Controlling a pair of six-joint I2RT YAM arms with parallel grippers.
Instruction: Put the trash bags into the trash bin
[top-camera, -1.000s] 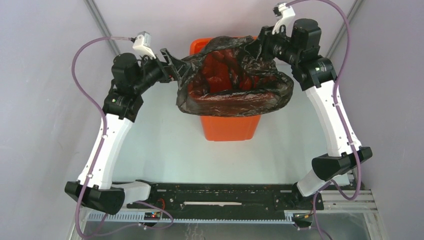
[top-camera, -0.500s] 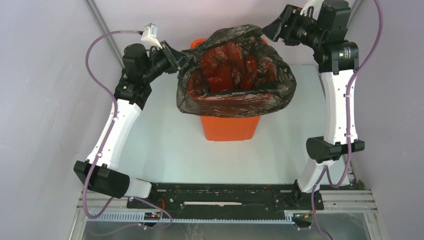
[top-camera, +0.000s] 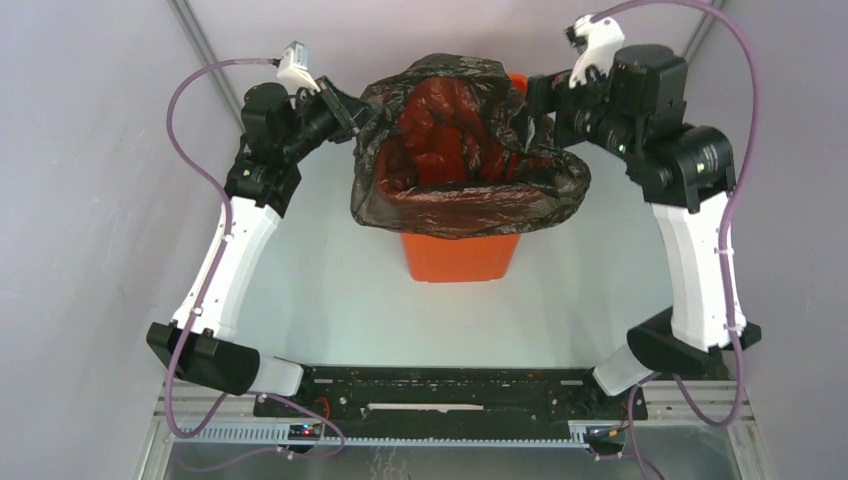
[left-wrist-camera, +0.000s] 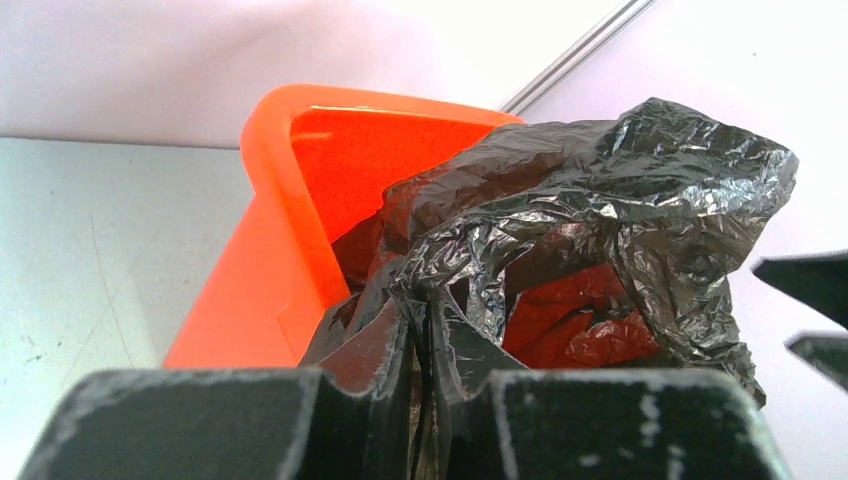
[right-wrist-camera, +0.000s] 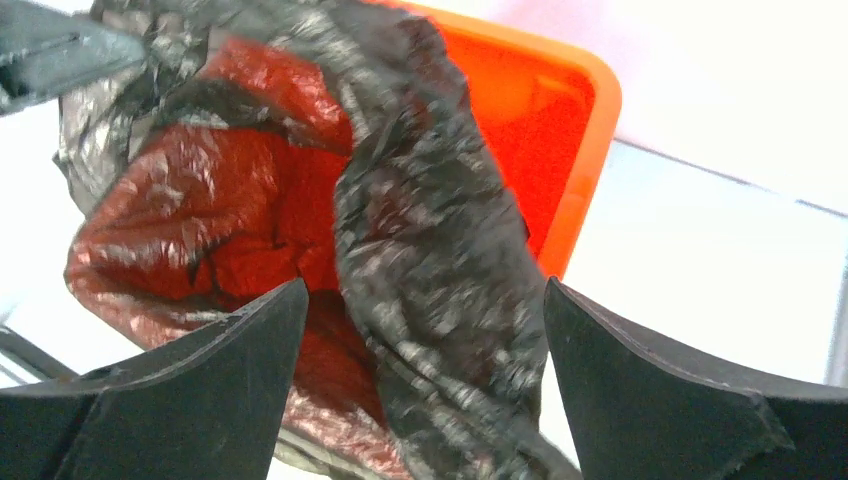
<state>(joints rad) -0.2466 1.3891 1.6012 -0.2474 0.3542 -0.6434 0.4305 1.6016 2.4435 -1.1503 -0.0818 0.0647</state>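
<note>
White arm links, black joints and fingers, purple cables.

trash bag hides most of the trash bin.

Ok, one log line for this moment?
bag: draped over bin mouth, edges hanging outside | left gripper: shut on bag edge | right gripper: open around a bag fold

A pale, faintly green-white tabletop forms the floor of the enclosure. It is matte, with a few small scuffs. Plain lavender-white panels close it in at the left, back and right. A slim grey metal strut runs along the back left corner. A black mounting plate and a slotted aluminium rail cross the near edge. The light is even and diffuse, and the shadows are soft.
</note>
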